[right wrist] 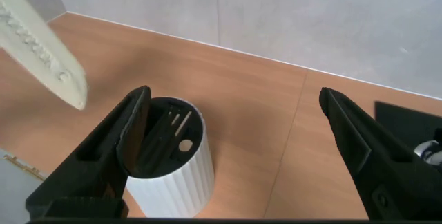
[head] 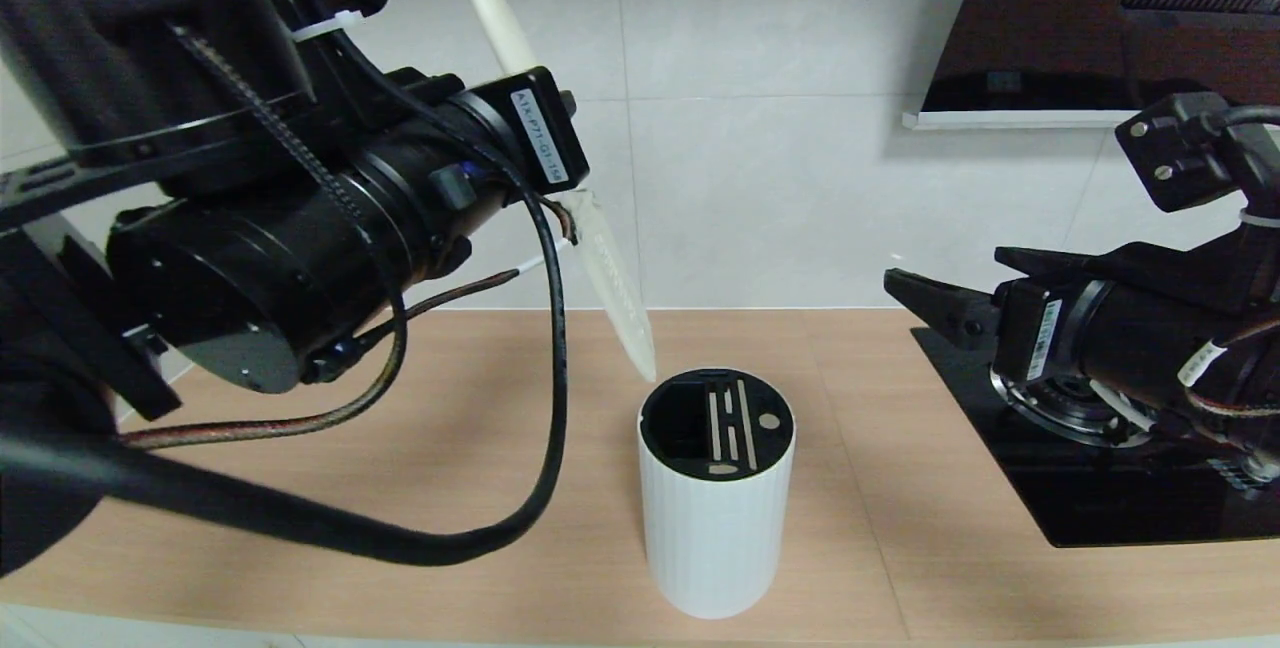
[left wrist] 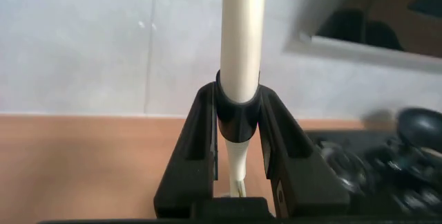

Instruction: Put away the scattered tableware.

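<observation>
We see the left gripper (left wrist: 238,106) clamped around a cream knife (head: 620,298), which hangs tilted, handle up toward the tiled wall (head: 780,128) and tip down. The tip sits just above the far left rim of the white ribbed holder (head: 715,528) and is not yet in any slot. The holder stands upright in the middle of the wooden counter (head: 400,488), its black slotted top facing up. To the right, our right gripper (right wrist: 235,96) hovers with its jaws spread wide and nothing between them, by the left edge of the black cooktop (head: 1100,498)
</observation>
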Robot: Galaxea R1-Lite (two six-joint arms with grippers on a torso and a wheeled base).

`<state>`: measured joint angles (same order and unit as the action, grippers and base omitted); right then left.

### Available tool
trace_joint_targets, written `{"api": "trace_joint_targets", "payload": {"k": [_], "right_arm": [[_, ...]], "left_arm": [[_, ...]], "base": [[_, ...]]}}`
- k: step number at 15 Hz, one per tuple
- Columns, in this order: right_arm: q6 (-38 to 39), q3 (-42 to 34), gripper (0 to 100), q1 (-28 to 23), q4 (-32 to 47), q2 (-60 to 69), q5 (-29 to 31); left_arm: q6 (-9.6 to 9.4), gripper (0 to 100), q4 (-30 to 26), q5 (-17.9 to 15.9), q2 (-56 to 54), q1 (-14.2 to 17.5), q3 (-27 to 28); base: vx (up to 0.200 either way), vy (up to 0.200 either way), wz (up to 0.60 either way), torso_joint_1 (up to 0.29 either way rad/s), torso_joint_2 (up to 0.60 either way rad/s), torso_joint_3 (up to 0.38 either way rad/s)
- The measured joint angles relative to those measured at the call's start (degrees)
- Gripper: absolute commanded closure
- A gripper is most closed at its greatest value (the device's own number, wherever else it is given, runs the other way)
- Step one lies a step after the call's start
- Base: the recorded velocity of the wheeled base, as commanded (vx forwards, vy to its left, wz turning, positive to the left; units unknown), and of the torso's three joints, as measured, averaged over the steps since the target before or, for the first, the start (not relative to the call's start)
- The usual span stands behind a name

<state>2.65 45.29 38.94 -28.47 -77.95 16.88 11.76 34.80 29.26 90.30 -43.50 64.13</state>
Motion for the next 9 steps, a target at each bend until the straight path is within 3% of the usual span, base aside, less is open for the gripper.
{"api": "trace_joint_targets", "payload": {"k": [4, 6, 9], "right_arm": [[0.0, 0.0, 0, -0.2, 0.0, -0.4, 0.1], [0.0, -0.1, 0, -0.2, -0.1, -0.7, 0.1], [0.0, -0.1, 0, -0.2, -0.2, -1.0, 0.1]], "left_arm": [[-8.33, 100, 14.8, 1.7, 4.5, -2.1, -4.7], [-9.98, 100, 18.9, 2.6, 7.6, -2.5, -6.4], [-9.94, 100, 19.2, 2.6, 10.3, -3.1, -7.3]], "base": [[0.000, 0.000, 0.00, 0.000, 0.00, 0.000], [0.000, 0.000, 0.00, 0.000, 0.00, 0.000], [0.000, 0.000, 0.00, 0.000, 0.00, 0.000]]}}
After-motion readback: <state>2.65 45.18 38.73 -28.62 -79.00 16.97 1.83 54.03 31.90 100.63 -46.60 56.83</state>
